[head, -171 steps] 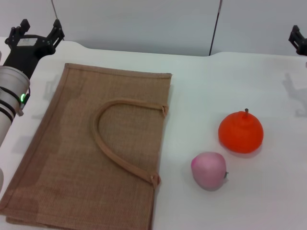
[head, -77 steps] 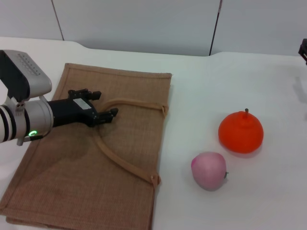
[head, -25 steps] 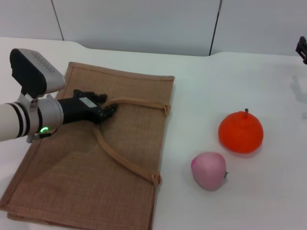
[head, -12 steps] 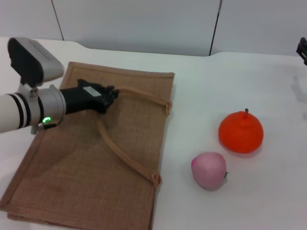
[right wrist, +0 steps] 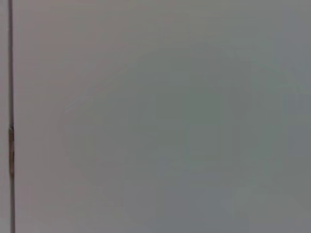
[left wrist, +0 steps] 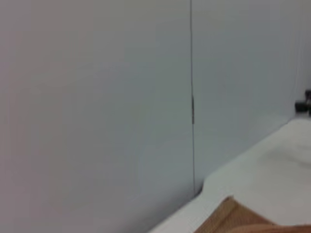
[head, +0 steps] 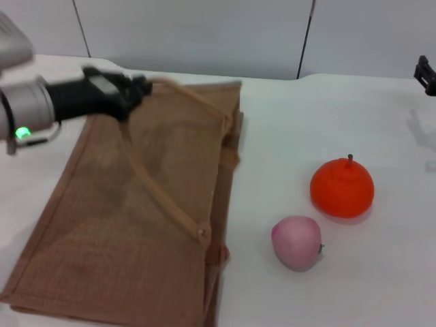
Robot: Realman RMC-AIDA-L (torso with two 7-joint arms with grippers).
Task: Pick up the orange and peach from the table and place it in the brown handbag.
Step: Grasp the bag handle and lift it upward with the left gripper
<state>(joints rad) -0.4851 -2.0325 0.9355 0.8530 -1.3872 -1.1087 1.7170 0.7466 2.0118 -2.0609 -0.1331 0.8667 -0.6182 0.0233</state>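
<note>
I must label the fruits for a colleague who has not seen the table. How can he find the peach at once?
Start at the brown handbag on the white table. Two fruits lie beside it on the robot's right. The peach is the pale pink, smaller one, nearer the robot than the bright orange.

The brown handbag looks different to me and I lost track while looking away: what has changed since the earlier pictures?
The left gripper came down onto the brown handbag, closed on its handle and has pulled it up and back, raising the bag's upper panel. The orange and peach stayed put on the table; the right gripper stayed parked at the far right edge.
</note>
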